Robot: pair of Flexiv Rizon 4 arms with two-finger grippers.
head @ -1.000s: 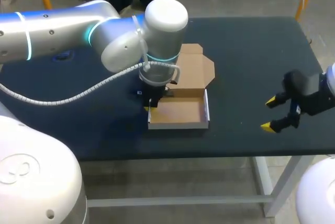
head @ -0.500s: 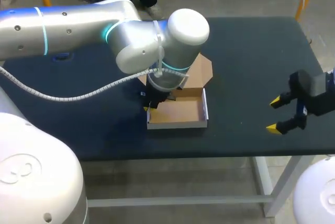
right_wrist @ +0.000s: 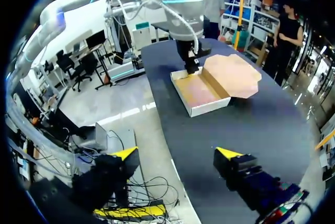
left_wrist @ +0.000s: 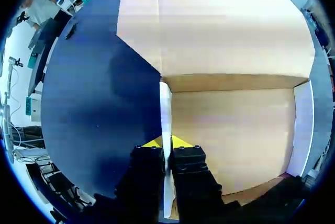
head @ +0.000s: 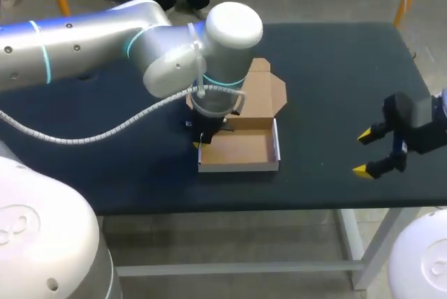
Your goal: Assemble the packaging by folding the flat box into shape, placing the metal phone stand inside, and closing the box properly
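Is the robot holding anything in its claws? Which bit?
The left claw pinches the cardboard box by its upright side wall, one finger inside, one outside. The right claw is open, holding nothing.

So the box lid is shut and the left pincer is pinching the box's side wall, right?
Not quite. The lid is open, folded back behind the box, as the head view shows. The left pincer is indeed pinching the box's side wall.
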